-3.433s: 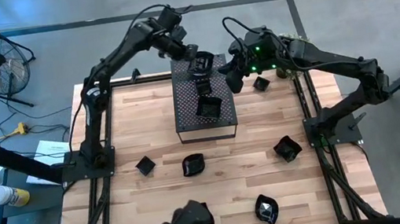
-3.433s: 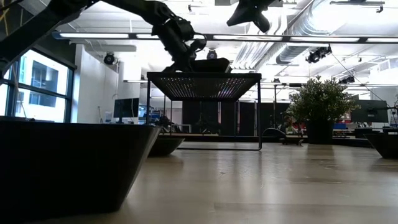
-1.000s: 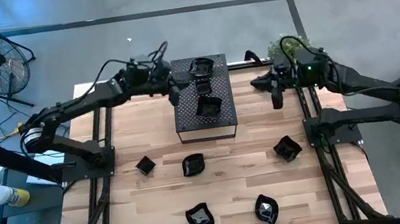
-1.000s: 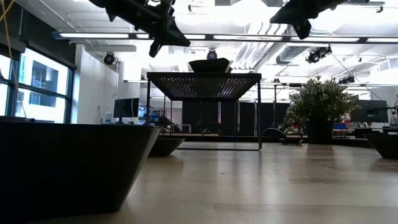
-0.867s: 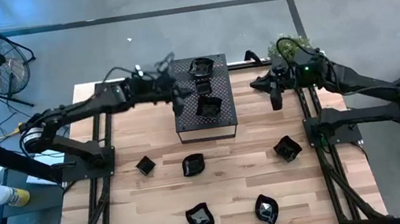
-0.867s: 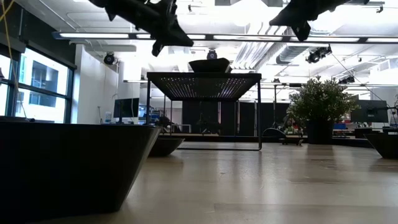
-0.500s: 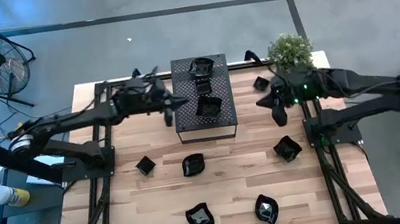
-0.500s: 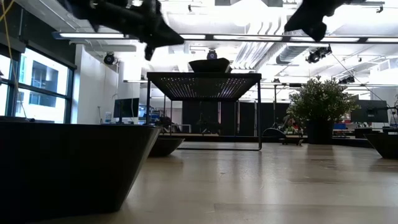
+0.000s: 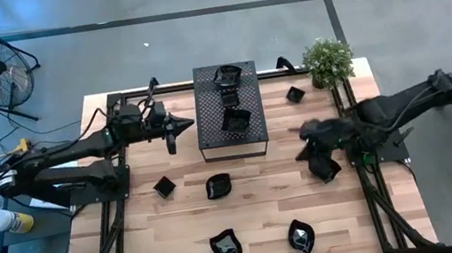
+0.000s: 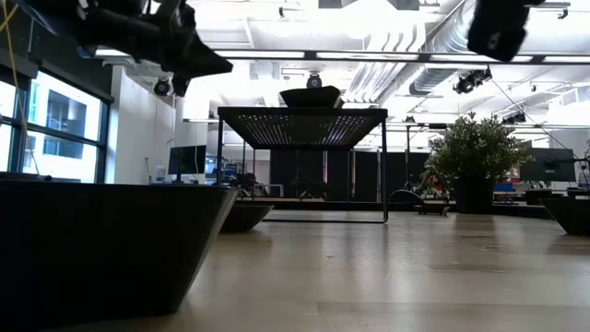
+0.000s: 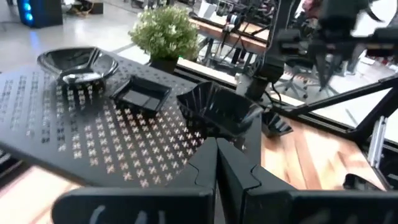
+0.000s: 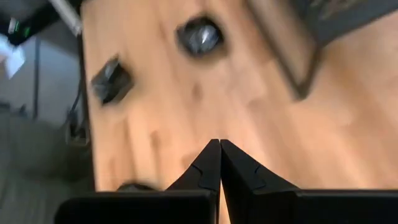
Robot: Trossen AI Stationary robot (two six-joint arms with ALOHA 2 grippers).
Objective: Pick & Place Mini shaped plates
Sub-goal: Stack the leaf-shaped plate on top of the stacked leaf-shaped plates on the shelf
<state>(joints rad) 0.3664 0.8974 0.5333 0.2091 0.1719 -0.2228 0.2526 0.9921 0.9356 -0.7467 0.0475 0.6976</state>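
Mostly glossy black plates (image 9: pixel 227 244), seemingly wavy-rimmed

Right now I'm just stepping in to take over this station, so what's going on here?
Two arms are sorting mini shaped plates. Three already sit on the perforated box: one at the far end, a flat one and one nearer. Neither arm holds anything. The left tool is shut, just left of the box. The right tool is shut above a plate on the table's right side. More plates lie on the table.
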